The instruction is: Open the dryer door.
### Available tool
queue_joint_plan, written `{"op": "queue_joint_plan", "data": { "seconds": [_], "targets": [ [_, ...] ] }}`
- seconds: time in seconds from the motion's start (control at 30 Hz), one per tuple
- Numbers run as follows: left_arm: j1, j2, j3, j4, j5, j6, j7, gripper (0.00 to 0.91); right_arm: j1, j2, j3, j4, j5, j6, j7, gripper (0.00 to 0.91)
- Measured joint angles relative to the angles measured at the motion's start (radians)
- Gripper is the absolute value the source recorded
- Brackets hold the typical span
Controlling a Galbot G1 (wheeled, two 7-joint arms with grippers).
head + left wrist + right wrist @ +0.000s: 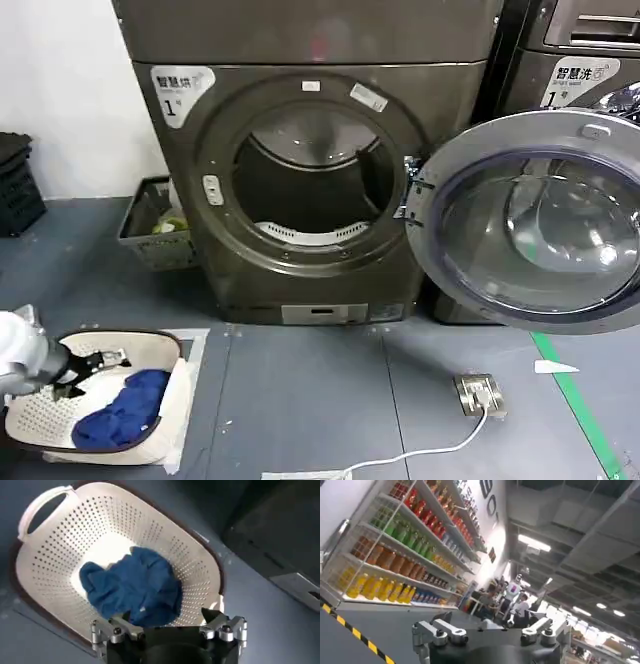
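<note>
Chrome-ringed dryer door (535, 220) is hanging swung wide open at the right of the drum. Left gripper (170, 625) is hovering with fingers apart, holding nothing, over blue cloth (135, 587) in the white basket (45, 575). Right gripper (490, 632) is gaping empty.

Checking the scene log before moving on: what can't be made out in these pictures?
- Head view: the open chrome-ringed round dryer door is cut off by the right edge.
- Head view: the label text on the dark grey dryer is too small.
- Left wrist view: the blue cloth hides the white perforated basket's floor.
</note>
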Motion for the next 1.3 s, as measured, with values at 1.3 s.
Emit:
{"op": "queue_joint_plan", "data": {
  "seconds": [1.3],
  "targets": [
    [-0.145, -0.022, 0.114, 0.140, -0.124, 0.000, -0.010, 0.907, -0.006, 0.019, 0.012, -0.027, -0.008, 0.043, -0.016, 0.907]
  ]
}}
